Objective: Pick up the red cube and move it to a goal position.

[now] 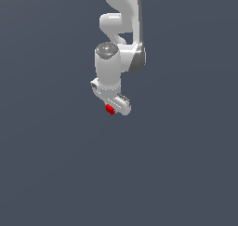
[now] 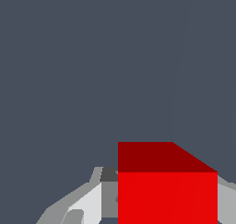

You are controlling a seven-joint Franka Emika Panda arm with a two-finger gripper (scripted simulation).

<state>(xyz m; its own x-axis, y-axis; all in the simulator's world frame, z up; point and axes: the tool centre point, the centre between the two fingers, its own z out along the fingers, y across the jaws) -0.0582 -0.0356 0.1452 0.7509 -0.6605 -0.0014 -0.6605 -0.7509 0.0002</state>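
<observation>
Cube (image 1: pixel 109 109), red: seated between the fingers of the end effector (image 1: pixel 113 109), which appears clamped on it, directly at its tip; no goal marker visible.

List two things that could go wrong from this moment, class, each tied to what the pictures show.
1. The red cube sits between the fingers of the gripper; how firmly is unclear, so it might slip out during a move.
2. No goal marker is visible in either view, so the cube could end up misplaced.

Plain bright red cube (image 2: pixel 167 197), white-and-grey gripper (image 1: pixel 113 108), flat slate-grey background (image 1: pixel 46 150).
</observation>
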